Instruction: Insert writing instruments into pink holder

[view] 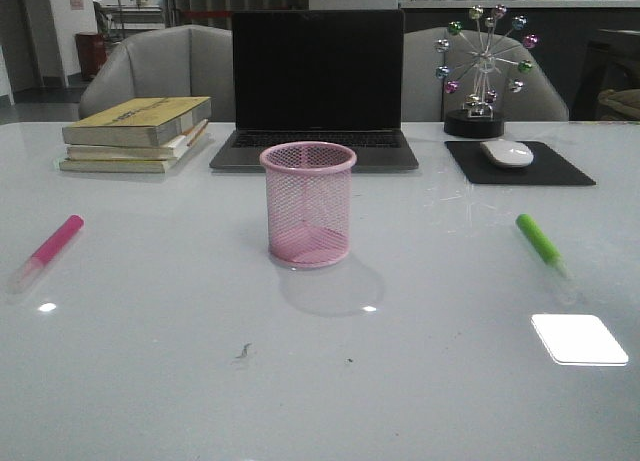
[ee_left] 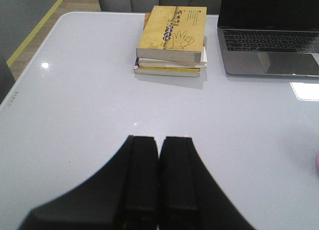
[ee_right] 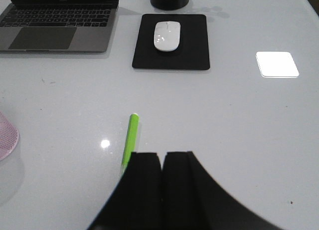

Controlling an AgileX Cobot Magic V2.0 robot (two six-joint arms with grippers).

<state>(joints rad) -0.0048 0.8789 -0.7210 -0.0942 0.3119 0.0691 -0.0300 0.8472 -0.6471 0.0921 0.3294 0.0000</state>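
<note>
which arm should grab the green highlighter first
Right. The green highlighter lies on the table's right side, and in the right wrist view it sits just ahead of the shut right gripper. The pink holder stands between it and the left arm.

We see bare white tabletop (view: 180,311) all around the upright pink wire-mesh holder (view: 308,203); only the open black laptop (view: 316,86) stands close behind it.

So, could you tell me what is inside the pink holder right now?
Nothing shows through the holder's mesh. The pink marker and green marker both lie on the table. Its solid base blocks the very bottom.
</note>
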